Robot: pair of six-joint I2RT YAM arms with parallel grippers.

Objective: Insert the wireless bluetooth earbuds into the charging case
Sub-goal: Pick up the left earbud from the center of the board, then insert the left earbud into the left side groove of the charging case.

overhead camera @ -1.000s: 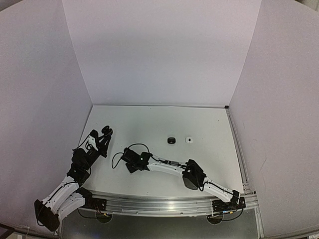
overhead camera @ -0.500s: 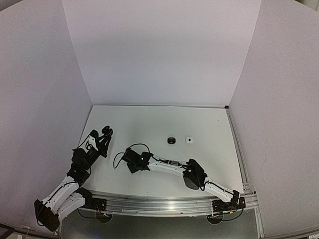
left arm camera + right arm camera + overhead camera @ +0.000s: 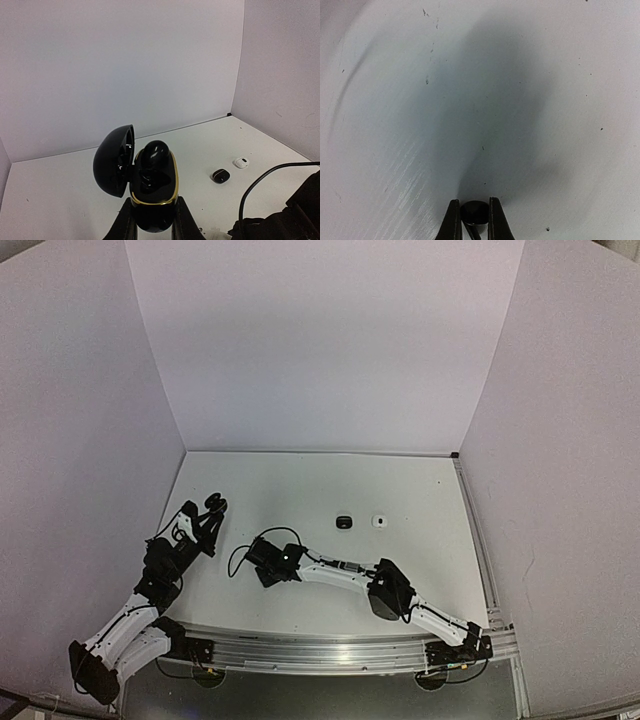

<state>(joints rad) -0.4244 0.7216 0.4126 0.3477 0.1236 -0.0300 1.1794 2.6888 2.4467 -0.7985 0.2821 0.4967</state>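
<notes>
one black earbud [image 3: 473, 214] is pinched in the right gripper [image 3: 473, 202], jaws nearly together, stem pointing toward the wrist camera. It's low over the desk [image 3: 545, 75], left of centre; can't tell if it touches. second black earbud [image 3: 154, 152] is seated in the charging case [image 3: 152, 197], lid [image 3: 114, 160] swung open. left gripper [image 3: 152, 212] is clamped on the case's lower body, at the desk's left side. small black item [image 3: 344, 521] and small white item [image 3: 379, 521] sit side by side mid-desk, apart from both arms; bud or case unclear.
</notes>
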